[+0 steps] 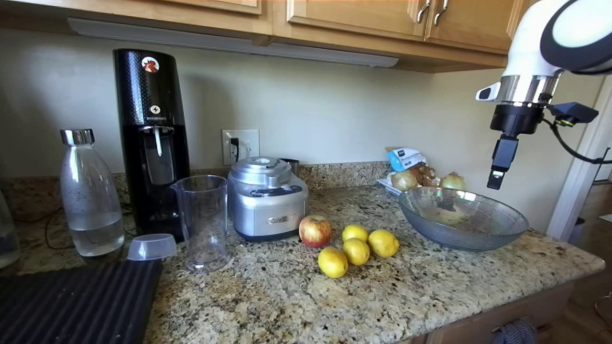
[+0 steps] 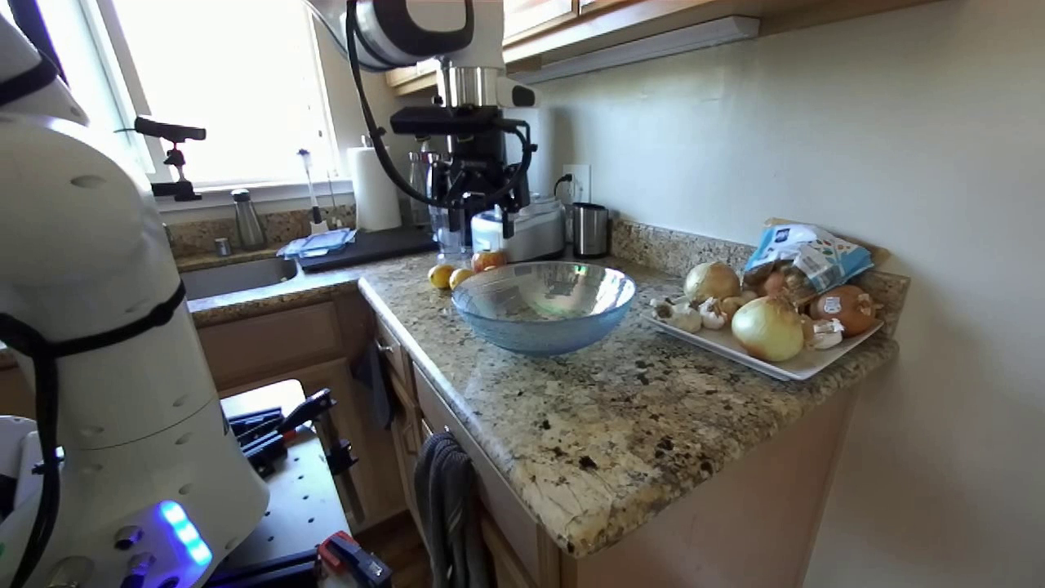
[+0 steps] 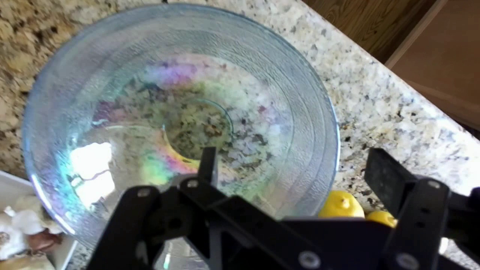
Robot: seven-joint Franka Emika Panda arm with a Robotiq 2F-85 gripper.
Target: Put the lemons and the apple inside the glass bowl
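Several yellow lemons [image 1: 356, 252] lie in a cluster on the counter, with the red-yellow apple [image 1: 315, 231] beside them. In an exterior view, lemons [image 2: 441, 276] and the apple [image 2: 488, 260] show behind the bowl. The glass bowl [image 1: 430, 229] stands on the counter apart from the fruit; no fruit shows inside. It also shows in an exterior view [image 2: 539, 331] and in the wrist view [image 3: 300, 93]. My gripper [image 1: 496, 180] is open and empty, above the bowl. In the wrist view its fingers [image 3: 295, 165] straddle the bowl's edge; two lemons [image 3: 342, 204] show partly.
A silver appliance base [image 1: 272, 205] stands close behind the apple, with a tall clear cup [image 1: 203, 224] beside it. A black soda machine [image 1: 150, 143] stands farther left. A tray [image 2: 767, 367] with onions and garlic lies near the bowl. Cabinets [image 1: 354, 19] hang above.
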